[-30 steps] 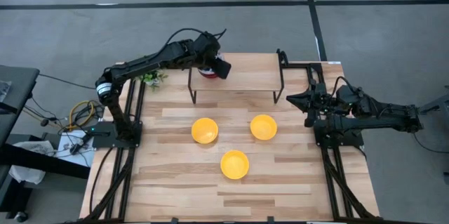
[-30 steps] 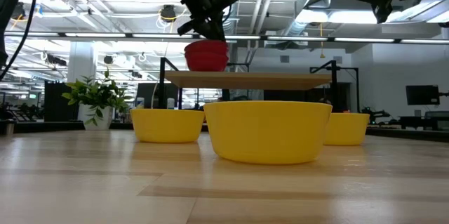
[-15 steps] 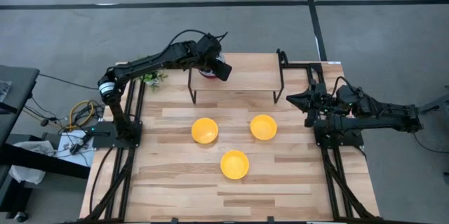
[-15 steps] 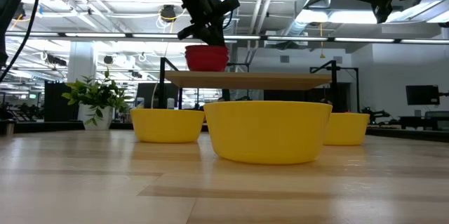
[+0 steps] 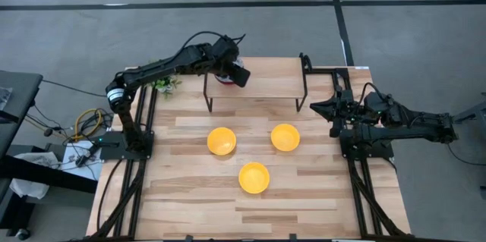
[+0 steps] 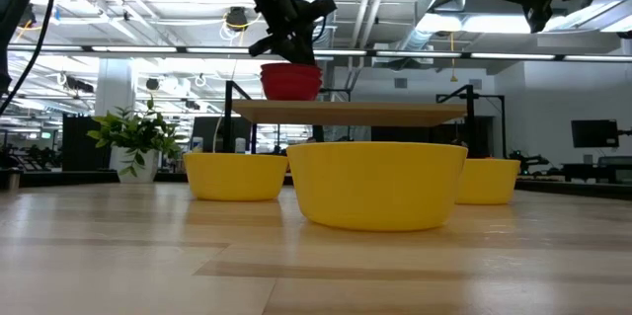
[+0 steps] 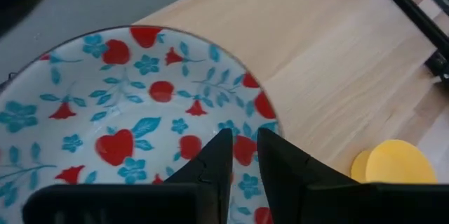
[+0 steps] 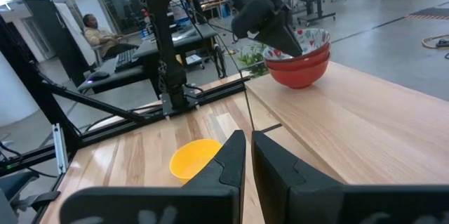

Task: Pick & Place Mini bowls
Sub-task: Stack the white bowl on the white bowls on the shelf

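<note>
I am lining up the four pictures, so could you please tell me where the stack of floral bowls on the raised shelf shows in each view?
High view: stack of floral bowls at the raised shelf's left end, mostly hidden under the left gripper.
Low view: red stack on the shelf, upper centre-left.
Left wrist view: floral inside fills the lower left of the picture.
Right wrist view: stack upper right.
Shared landmark: the shelf.

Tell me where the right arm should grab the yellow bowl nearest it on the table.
Take the yellow bowl by its rim, coming straight down with one finger inside and one outside. It sits upright and open-topped, clear of its neighbours, and its smooth round wall looks too wide for the right gripper.
</note>
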{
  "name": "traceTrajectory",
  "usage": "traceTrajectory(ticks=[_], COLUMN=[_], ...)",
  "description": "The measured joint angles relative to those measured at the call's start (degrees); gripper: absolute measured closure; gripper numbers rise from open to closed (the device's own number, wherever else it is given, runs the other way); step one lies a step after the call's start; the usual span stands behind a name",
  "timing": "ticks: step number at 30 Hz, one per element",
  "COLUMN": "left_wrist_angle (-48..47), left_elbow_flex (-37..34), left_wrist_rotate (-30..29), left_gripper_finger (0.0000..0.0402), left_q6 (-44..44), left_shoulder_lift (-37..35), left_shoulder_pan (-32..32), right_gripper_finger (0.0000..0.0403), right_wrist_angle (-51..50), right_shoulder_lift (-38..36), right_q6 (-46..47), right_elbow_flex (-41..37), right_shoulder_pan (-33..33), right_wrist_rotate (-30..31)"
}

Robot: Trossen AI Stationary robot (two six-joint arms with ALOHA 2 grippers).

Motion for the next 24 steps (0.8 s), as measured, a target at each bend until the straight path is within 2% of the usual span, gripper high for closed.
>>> traceTrajectory(ticks=[24], left_wrist_angle=[-0.96], left_elbow_flex=[-0.07], left_wrist_rotate=[0.25], left_gripper_finger=[0.0334], left_q6=[-0.18], left_shoulder_lift=[0.83], left_shoulder_pan=[0.31], right_gripper_finger=[0.0386], right_wrist_angle=[0.00], right_shoulder_lift=[-0.02], right_q6=[-0.02], right_elbow_flex=[0.00], right_shoulder_pan=[-0.02], right_wrist_rotate=[0.02])
